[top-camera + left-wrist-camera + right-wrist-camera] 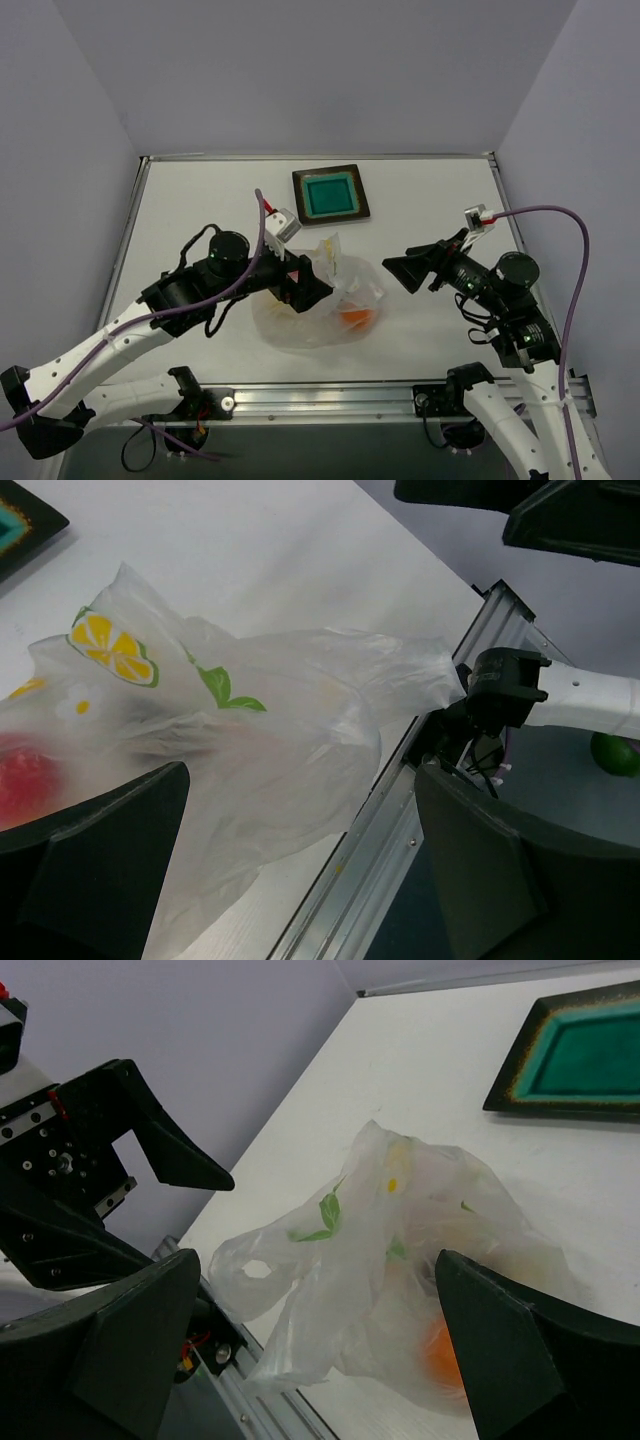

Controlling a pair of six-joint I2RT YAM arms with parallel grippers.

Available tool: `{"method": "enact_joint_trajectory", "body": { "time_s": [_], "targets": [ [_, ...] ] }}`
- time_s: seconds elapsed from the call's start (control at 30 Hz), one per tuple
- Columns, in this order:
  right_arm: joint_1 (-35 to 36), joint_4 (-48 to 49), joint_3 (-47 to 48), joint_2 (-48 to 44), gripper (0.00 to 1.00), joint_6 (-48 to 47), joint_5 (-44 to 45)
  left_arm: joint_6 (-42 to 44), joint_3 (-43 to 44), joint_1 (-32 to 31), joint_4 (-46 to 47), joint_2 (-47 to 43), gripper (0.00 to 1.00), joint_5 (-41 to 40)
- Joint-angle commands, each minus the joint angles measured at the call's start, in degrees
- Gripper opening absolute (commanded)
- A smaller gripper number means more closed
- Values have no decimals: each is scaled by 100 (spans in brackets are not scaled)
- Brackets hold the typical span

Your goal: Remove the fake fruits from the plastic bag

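Observation:
The plastic bag (330,305) lies crumpled near the table's front edge, whitish with yellow and green prints. An orange fruit (356,318) shows through its right side, and also in the right wrist view (441,1352). A red fruit (24,781) shows through the bag (250,730) in the left wrist view. The yellow and maroon fruits are hidden. My left gripper (312,290) is open over the bag's left part, with nothing between its fingers (95,855). My right gripper (394,268) is open just right of the bag (390,1250), holding nothing.
A square teal tray (352,207) with a dark brown rim sits behind the bag; it also shows in the right wrist view (520,1070). The metal front rail (380,820) runs close beside the bag. A green round thing (615,752) lies beyond the table edge.

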Motion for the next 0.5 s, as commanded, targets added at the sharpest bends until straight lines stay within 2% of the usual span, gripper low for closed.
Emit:
{"method": "enact_joint_trajectory", "body": {
  "time_s": [0.0,0.17,0.27,0.37,0.4,0.47],
  "targets": [
    [63,507,-242,58,100,202,-537,291,501,-457,75,183,94,-688],
    [177,516,-506,67,99,360,-494,467,712,-766,5,675,94,-1144],
    [309,709,-682,233,97,500,-388,511,713,-784,-128,869,94,-1952],
    [800,1025,-788,558,97,623,15,581,704,-784,-136,1089,100,-2349],
    [1237,1217,-788,751,97,624,182,599,704,-784,-171,1193,90,-2576],
    [1757,1184,-648,1015,97,415,936,581,678,-784,-259,1265,79,-2815]
  ]
}}
